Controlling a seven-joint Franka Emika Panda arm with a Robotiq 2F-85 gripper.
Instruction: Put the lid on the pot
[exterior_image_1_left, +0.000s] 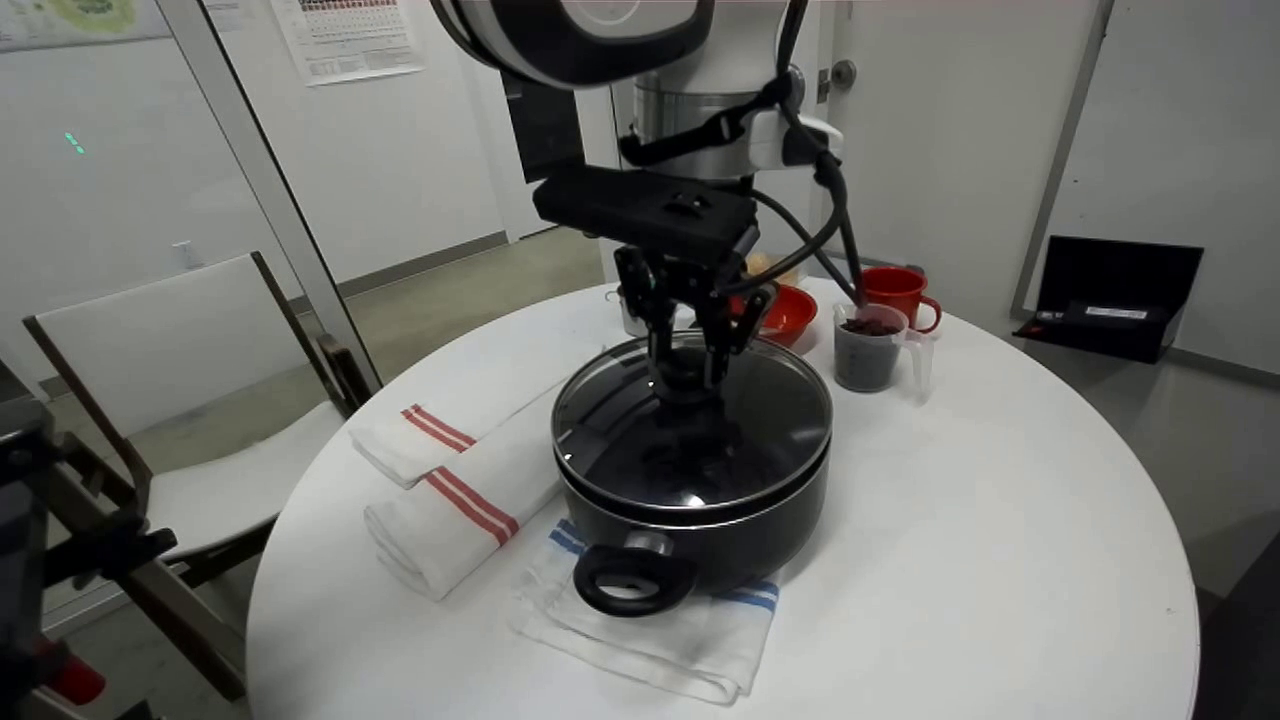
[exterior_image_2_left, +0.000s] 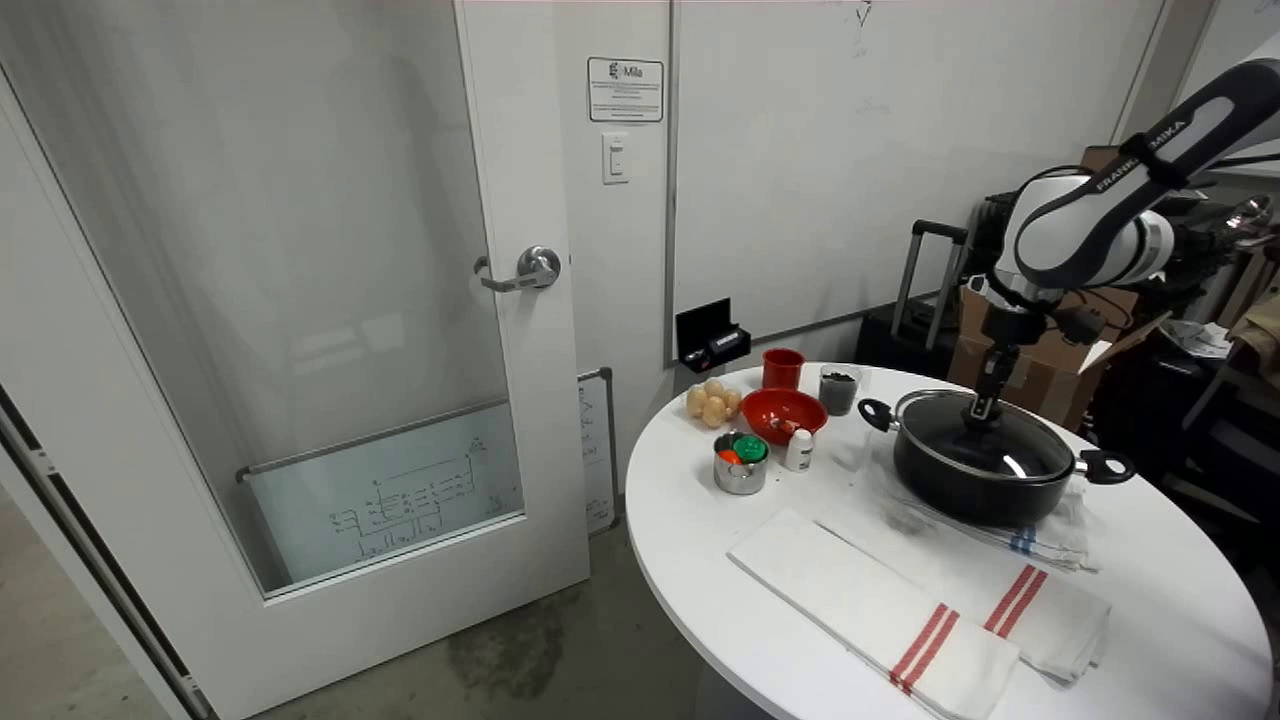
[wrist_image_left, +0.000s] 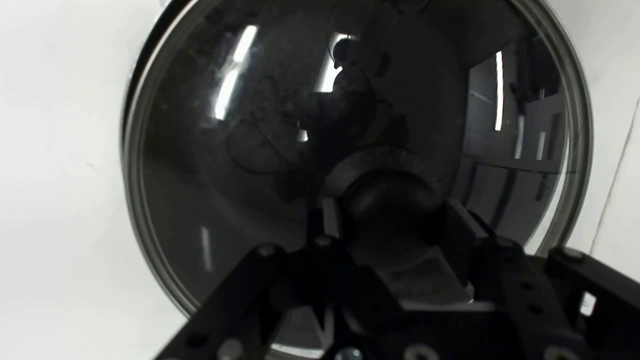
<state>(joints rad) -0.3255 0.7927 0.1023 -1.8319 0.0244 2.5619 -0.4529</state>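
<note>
The clear glass lid (exterior_image_1_left: 690, 445) is over the black pot (exterior_image_1_left: 740, 555), which stands on a blue-striped towel (exterior_image_1_left: 655, 645) on the round white table (exterior_image_1_left: 1020, 520). The gripper (exterior_image_1_left: 687, 375) points down; in the wrist view its fingers (wrist_image_left: 465, 225) bear on opposite sides of the black knob (wrist_image_left: 392, 205) and are clamped on it. In an exterior view a dark band shows between lid rim and pot rim; full seating cannot be determined. In an exterior view the pot is close to the table's right edge, one loop handle (exterior_image_2_left: 1110, 457) toward that edge. Two red-striped towels (exterior_image_2_left: 870, 600) lie side by side, reaching toward the near edge. Along the left and far edges stand a metal cup (exterior_image_2_left: 741, 478) with green and orange-red contents, a white bottle (exterior_image_2_left: 799, 452), a red bowl (exterior_image_2_left: 775, 405), pale round items (exterior_image_2_left: 713, 405), a red mug (exterior_image_2_left: 783, 370) and a clear handled cup (exterior_image_2_left: 838, 393) with dark contents.
</note>
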